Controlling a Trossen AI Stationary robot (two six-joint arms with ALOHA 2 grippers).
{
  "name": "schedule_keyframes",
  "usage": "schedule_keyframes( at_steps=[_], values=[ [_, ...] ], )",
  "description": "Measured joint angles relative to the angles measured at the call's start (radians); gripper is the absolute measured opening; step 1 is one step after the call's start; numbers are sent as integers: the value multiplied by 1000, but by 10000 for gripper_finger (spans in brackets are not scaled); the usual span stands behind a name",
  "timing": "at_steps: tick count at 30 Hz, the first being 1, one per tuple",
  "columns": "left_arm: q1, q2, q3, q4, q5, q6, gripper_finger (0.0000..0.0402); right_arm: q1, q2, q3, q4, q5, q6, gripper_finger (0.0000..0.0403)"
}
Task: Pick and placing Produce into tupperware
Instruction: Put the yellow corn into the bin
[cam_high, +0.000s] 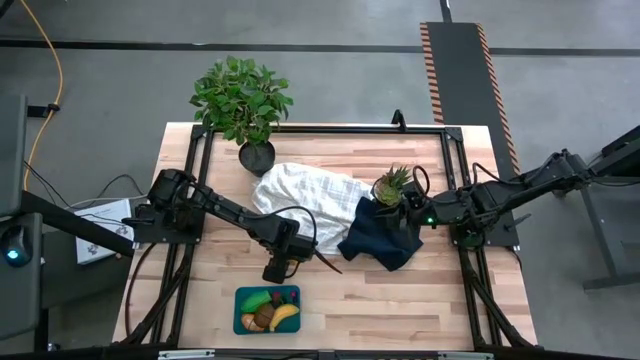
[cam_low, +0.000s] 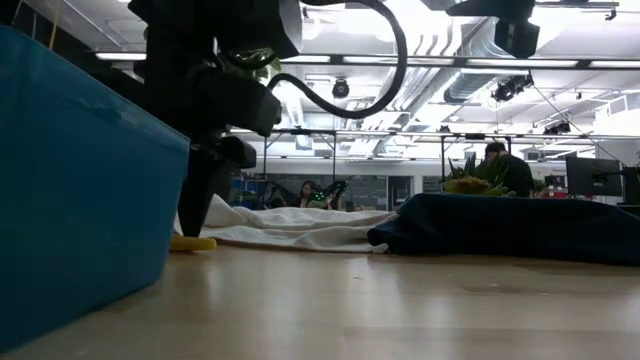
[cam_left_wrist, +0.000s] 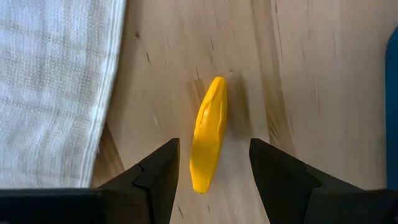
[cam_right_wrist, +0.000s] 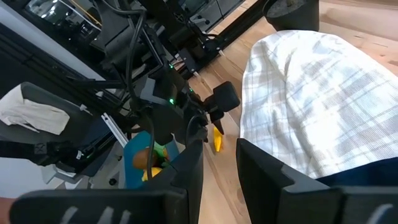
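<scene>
A long yellow produce piece (cam_left_wrist: 208, 134) lies flat on the wooden table beside the white cloth's edge. My left gripper (cam_high: 277, 270) points down over it and is open. One finger stands on each side of the piece, and neither touches it. The teal tupperware (cam_high: 267, 309) sits near the front edge, just nearer than this gripper. It holds a banana (cam_high: 286, 318), a green piece (cam_high: 258, 299) and a brown ball (cam_high: 263, 318). My right gripper (cam_right_wrist: 219, 162) waits raised over the navy cloth (cam_high: 385, 235), open with nothing between its fingers.
A white checked cloth (cam_high: 300, 195) lies at the table's middle, overlapped on its right by the navy cloth. A leafy potted plant (cam_high: 242, 100) stands at the far left. A small spiky plant (cam_high: 392, 185) stands by the right gripper. Bare wood shows to the tupperware's right.
</scene>
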Motion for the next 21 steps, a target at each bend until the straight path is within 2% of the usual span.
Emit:
schedule_keyframes(
  at_steps=[21],
  values=[
    [0,-2,-39,11,0,0,184,0,0,0,-2,10,-4,87]
  ],
)
